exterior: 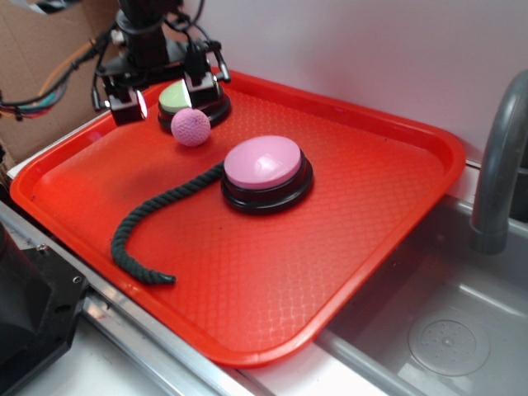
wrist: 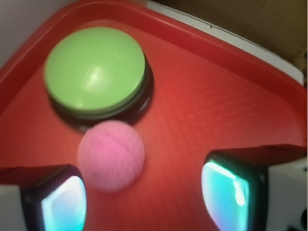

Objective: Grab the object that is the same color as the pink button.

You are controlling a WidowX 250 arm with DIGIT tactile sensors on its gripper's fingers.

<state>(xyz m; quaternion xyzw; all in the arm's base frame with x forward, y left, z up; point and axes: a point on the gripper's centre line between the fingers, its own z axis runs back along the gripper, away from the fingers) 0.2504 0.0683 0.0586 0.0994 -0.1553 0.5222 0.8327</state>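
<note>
The object, a small dimpled pink ball, rests on the red tray just in front of the green-topped button. The pink button, a big dome on a black base, stands near the tray's middle. My gripper hangs open over the tray's far left corner, above the green button. In the wrist view the ball lies just ahead of the left fingertip, off-centre, with nothing between the pads.
A dark green rope curls from the pink button toward the tray's front left. A grey faucet and steel sink lie to the right. The tray's raised rim runs close behind the green button.
</note>
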